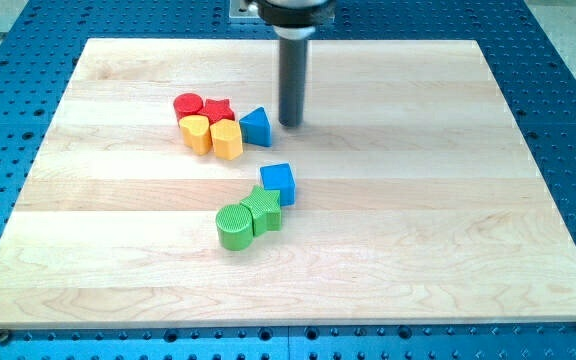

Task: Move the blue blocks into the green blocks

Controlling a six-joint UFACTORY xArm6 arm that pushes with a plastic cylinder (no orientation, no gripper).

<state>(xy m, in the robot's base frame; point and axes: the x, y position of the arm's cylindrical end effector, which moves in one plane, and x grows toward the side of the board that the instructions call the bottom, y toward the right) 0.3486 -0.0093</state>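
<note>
A blue triangular block lies near the view's upper middle, touching the yellow blocks on its left. A blue cube sits lower, touching a green star block. A green round block touches the star at its lower left. My tip stands just to the right of the blue triangular block, a small gap apart, and well above the blue cube.
A red round block and a red star block sit left of the blue triangle. Two yellow blocks lie just below them. The wooden board lies on a blue perforated table.
</note>
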